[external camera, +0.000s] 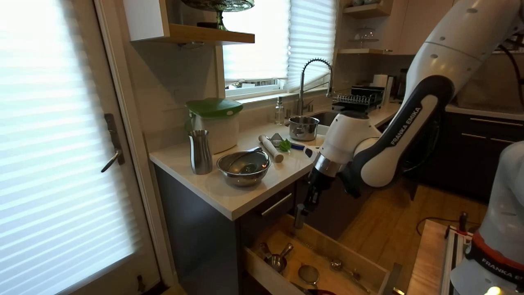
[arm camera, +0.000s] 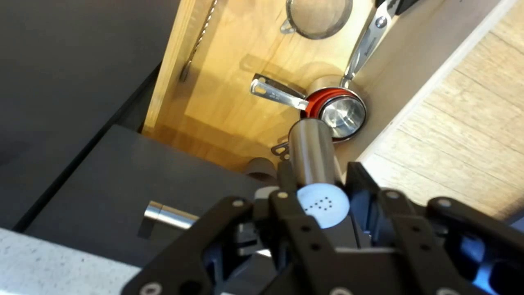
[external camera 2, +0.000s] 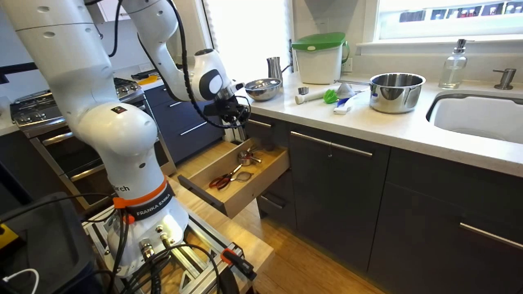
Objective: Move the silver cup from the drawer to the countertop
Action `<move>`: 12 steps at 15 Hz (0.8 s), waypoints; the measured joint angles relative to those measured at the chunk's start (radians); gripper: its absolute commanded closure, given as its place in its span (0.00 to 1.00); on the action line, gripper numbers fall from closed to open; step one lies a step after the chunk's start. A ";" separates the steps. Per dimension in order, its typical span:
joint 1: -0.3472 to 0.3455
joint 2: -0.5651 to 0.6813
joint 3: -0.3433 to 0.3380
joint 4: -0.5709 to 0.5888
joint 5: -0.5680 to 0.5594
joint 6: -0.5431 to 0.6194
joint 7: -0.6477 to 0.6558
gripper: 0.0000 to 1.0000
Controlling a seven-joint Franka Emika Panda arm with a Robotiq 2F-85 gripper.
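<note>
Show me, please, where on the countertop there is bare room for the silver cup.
Bare: the front corner of the countertop, between the mixing bowl and the edges; also the strip between the saucepan and the front edge. Crowded: between mixing bowl and saucepan, with wooden pestle and green utensil, and around the steel carafe and green-lidded bin.

Gleaming white and rounded, that was the arm in both exterior views, pale grey caps dotting it! Around the base went an orange ring, just below it a black band lettered FRANKA EMIKA in white. And a black cable looped outside, while the gripper was mostly black, studded with silvery screws!
</note>
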 measured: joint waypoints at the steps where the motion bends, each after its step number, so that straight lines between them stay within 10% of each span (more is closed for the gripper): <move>1: -0.004 -0.037 0.018 -0.006 0.017 -0.024 0.000 0.89; 11: 0.001 -0.199 -0.072 0.040 0.081 -0.066 0.008 0.89; 12: -0.008 -0.228 -0.079 0.051 0.080 -0.083 0.024 0.64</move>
